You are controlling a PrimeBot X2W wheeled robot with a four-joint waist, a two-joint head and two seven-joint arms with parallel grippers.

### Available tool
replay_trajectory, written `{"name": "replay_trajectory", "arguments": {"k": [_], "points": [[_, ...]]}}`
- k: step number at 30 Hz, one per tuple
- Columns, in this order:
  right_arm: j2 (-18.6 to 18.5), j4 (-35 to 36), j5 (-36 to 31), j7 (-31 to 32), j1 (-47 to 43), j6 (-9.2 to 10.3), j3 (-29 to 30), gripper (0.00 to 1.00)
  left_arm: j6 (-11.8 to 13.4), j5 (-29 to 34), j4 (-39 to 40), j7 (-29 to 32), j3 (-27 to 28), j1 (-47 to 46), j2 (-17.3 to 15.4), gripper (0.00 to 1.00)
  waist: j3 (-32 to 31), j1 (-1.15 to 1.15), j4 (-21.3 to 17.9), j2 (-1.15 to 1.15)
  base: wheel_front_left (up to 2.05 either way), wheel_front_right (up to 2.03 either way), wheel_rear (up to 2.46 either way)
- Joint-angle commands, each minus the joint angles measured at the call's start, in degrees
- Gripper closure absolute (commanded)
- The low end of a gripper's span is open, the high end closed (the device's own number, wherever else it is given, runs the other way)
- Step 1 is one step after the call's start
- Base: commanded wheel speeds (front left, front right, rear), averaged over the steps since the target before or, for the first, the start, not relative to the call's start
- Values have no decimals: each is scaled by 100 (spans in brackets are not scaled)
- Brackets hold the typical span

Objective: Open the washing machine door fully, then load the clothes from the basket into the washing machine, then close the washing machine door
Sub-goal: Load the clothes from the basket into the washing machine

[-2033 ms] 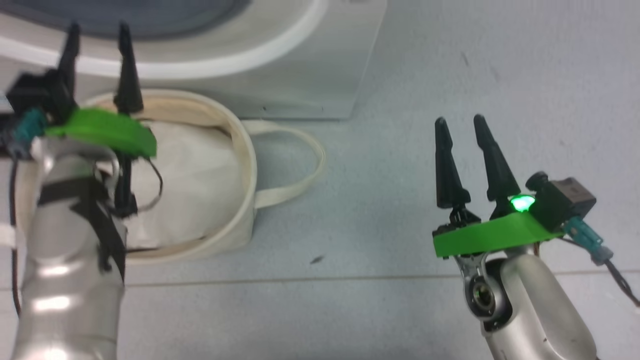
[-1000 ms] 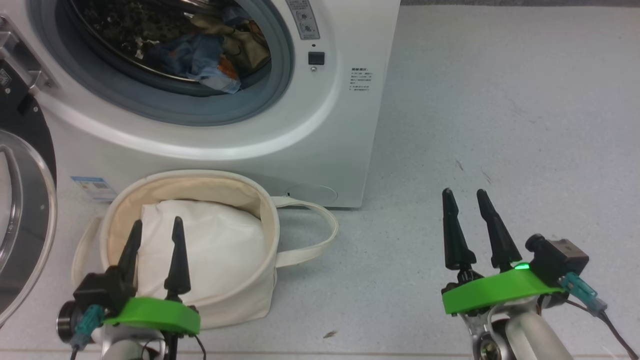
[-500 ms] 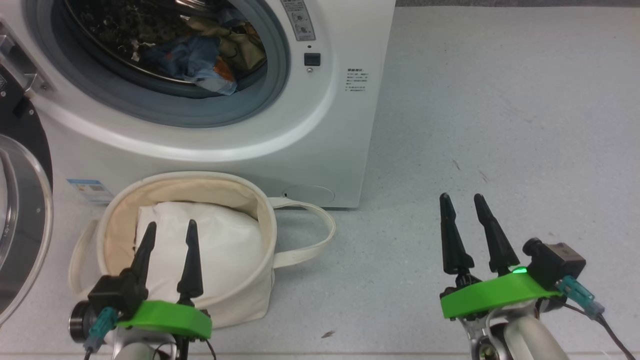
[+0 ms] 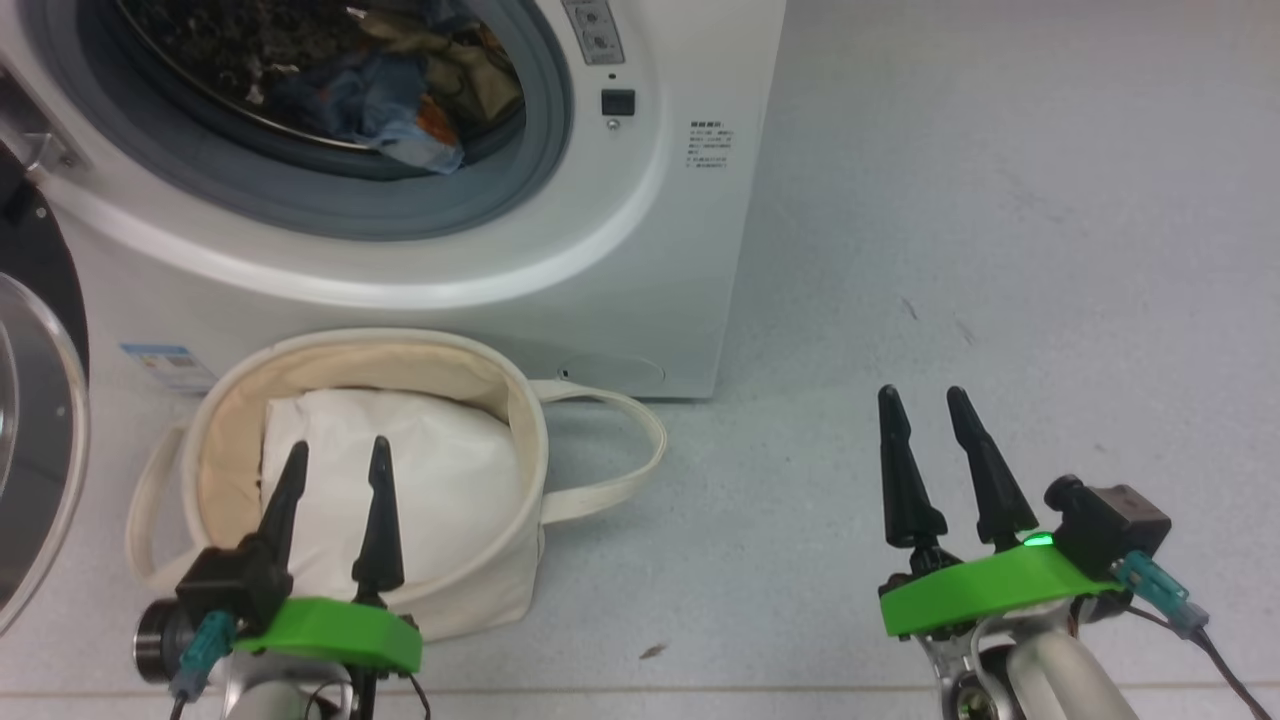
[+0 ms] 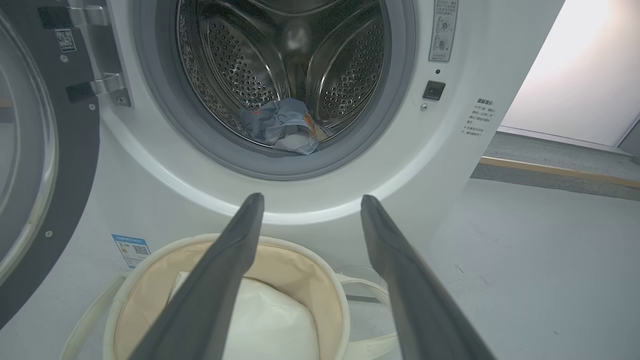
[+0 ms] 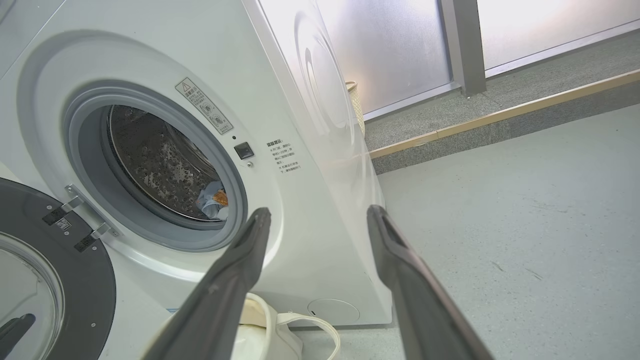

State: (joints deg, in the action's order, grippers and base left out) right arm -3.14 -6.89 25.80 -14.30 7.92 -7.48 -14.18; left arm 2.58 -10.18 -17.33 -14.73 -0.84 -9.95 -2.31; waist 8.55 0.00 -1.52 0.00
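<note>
The clothes (image 4: pixel 390 100) were loaded. Left pincer (image 4: pixel 338 445) and right pincer (image 4: pixel 920 395) were held released. The door (image 4: pixel 40 300) was judged due for closing.

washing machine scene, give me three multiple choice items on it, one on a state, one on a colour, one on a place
1. How does the washing machine door stand?
A) latched shut
B) swung open
C) lying flat on the floor

2. What colour is the basket?
A) cream
B) blue
C) black

3. Where are the clothes?
A) in the basket
B) in the drum of the washing machine
C) on the floor

Key:
1 B, the door stands swung aside and leaves the drum uncovered.
2 A, its canvas wall and loop handles are cream.
3 B, the light-blue printed garment lies at the drum's front edge, while the basket holds a white bundle.
</note>
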Motion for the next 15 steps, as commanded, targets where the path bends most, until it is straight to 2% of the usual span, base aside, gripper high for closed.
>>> {"name": "replay_trajectory", "arguments": {"k": [1, 8, 15], "points": [[26, 209, -15, -70, 169, -1, -150, 0, 26, 129, 194, -27, 213, -272, -57, 0, 123, 0, -20, 0, 0, 0, 0], [26, 325, -168, -70, 440, -1, -80, 0, -116, 354, -9, -27, 460, -1187, -59, 0, 833, 0, -81, 0, 0, 0, 0], [26, 449, -261, -70, 786, -1, -35, 0, -426, 288, -523, -27, 739, -2788, -159, 0, 1860, 0, -204, 0, 0, 0, 0]]}}
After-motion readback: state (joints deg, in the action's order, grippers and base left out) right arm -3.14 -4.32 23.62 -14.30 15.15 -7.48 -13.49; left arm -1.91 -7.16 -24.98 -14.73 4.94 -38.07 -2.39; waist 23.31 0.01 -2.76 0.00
